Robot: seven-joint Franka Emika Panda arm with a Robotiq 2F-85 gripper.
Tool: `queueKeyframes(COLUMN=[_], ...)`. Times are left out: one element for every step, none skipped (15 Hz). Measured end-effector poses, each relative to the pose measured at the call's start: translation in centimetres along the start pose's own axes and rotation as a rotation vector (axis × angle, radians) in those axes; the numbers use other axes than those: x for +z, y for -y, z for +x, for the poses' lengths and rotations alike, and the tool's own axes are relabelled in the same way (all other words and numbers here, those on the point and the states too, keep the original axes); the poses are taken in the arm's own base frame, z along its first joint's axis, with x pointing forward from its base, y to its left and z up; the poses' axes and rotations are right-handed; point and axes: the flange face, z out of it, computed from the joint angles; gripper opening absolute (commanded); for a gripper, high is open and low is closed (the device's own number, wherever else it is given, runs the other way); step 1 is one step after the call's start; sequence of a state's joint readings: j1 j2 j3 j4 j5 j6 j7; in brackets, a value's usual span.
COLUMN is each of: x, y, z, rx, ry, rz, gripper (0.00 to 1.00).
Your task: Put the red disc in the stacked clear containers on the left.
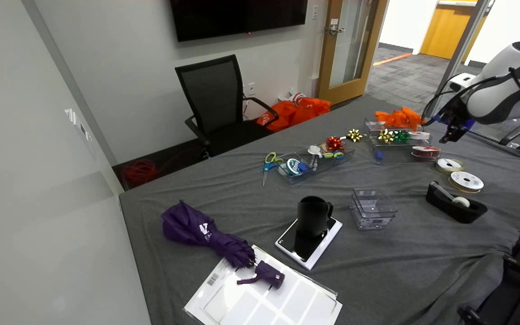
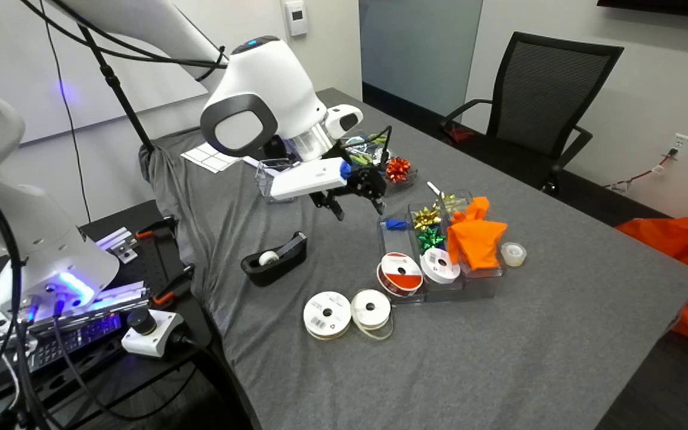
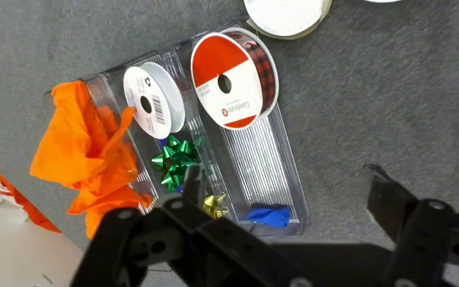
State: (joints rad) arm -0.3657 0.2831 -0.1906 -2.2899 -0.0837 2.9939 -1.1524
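The red disc shows as a round spool of red plaid ribbon with a red-and-white face (image 3: pixel 237 99). It leans tilted at one end of an outer compartment of a clear tray (image 3: pixel 261 159); it also shows in both exterior views (image 1: pixel 424 152) (image 2: pixel 399 280). The stacked clear containers (image 1: pixel 373 211) stand nested on the table, near the black mug; in an exterior view the arm partly covers them (image 2: pixel 265 179). My gripper (image 2: pixel 359 212) is open and empty, above the table beside the tray. In the wrist view its fingers (image 3: pixel 283 171) are wide apart, with the spool beyond them.
The tray also holds a white spool (image 3: pixel 148 101), a green bow (image 3: pixel 173 159), a blue piece (image 3: pixel 269 216) and orange cloth (image 3: pixel 78 135). Two white spools (image 2: pixel 327 313) and a black tape dispenser (image 2: pixel 275 260) lie nearby. A mug (image 1: pixel 313 214) stands on a tablet-like rectangle.
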Motion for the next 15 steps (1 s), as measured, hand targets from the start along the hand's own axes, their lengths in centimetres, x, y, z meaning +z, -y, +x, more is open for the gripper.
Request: queueKeyframes(x=[0.9, 1.7, 2.6, 3.4, 4.3, 5.4, 6.3, 7.2, 8.2, 9.0, 9.8, 10.4, 10.8, 11.2, 11.4], y=[-0.2, -0.5, -0.9, -1.3, -1.6, -2.0, -2.3, -2.5, -2.6, -2.7, -2.8, -2.7, -2.6, -2.4, -2.3], z=[-0.1, -0.2, -0.4, -0.7, -1.1, -1.5, -2.0, -2.5, -3.0, -3.4, -3.7, -3.9, -4.1, -4.2, -4.3], rx=[-0.019, -0.034, -0.049, -0.06, -0.076, -0.097, -0.12, -0.143, -0.166, -0.187, -0.203, -0.215, -0.226, -0.237, -0.248], ry=[-0.003, -0.003, 0.001, 0.007, 0.018, 0.035, 0.052, 0.068, 0.083, 0.094, 0.104, 0.111, 0.116, 0.12, 0.123], rz=[0.008, 0.013, 0.017, 0.018, 0.019, 0.019, 0.018, 0.015, 0.01, 0.007, 0.008, 0.012, 0.016, 0.021, 0.025], gripper=[1.0, 1.0, 1.0, 1.0, 1.0, 1.0, 1.0, 1.0, 1.0, 1.0, 1.0, 1.0, 1.0, 1.0, 1.0])
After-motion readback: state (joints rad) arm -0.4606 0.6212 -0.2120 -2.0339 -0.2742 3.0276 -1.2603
